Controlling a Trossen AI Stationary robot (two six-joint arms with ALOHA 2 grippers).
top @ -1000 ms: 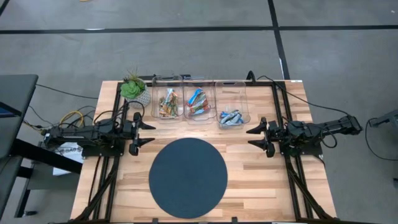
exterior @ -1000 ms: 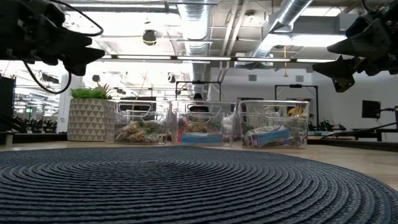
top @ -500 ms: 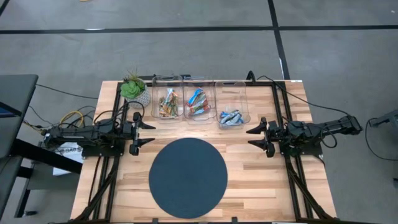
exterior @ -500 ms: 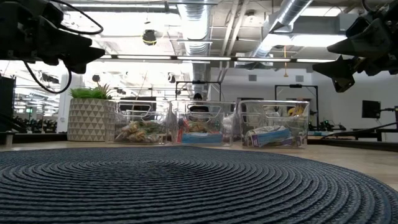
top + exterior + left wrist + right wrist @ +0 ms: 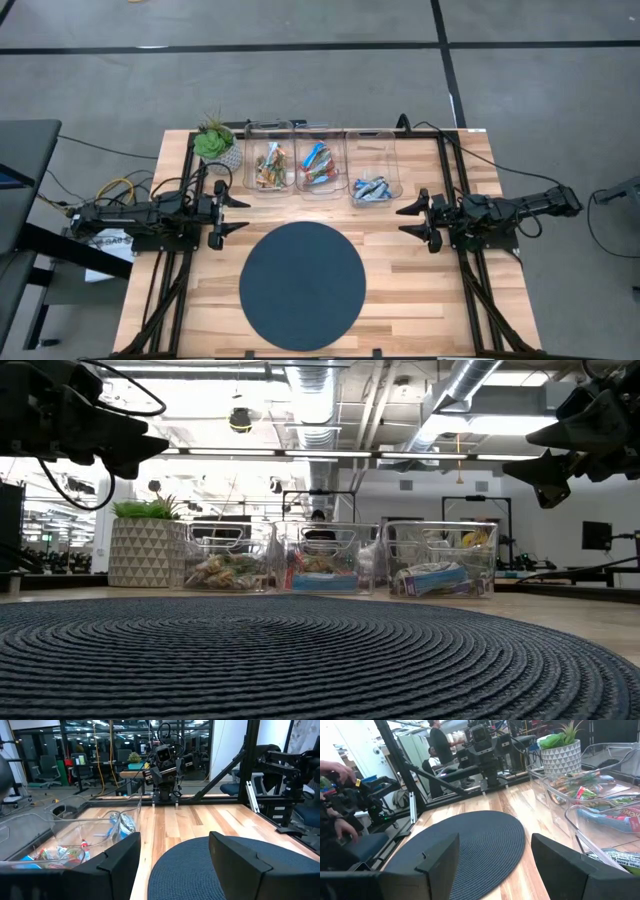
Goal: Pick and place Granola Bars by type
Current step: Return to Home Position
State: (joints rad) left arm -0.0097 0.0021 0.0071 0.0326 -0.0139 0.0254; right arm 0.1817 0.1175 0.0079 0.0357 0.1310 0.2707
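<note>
— Where to look for the granola bars?
— Along the table's far edge, inside three clear bins set in a row: tan and orange wrappers in the left one, blue with red in the middle, blue and silver in the right.
— And the left gripper?
— Over the left edge, beside the round mat, fingers spread, holding nothing.
— Same for the right gripper?
— Yes: over the right edge, released, empty, pointing toward the mat. Also worth noting a potted plant near the far left corner.
</note>
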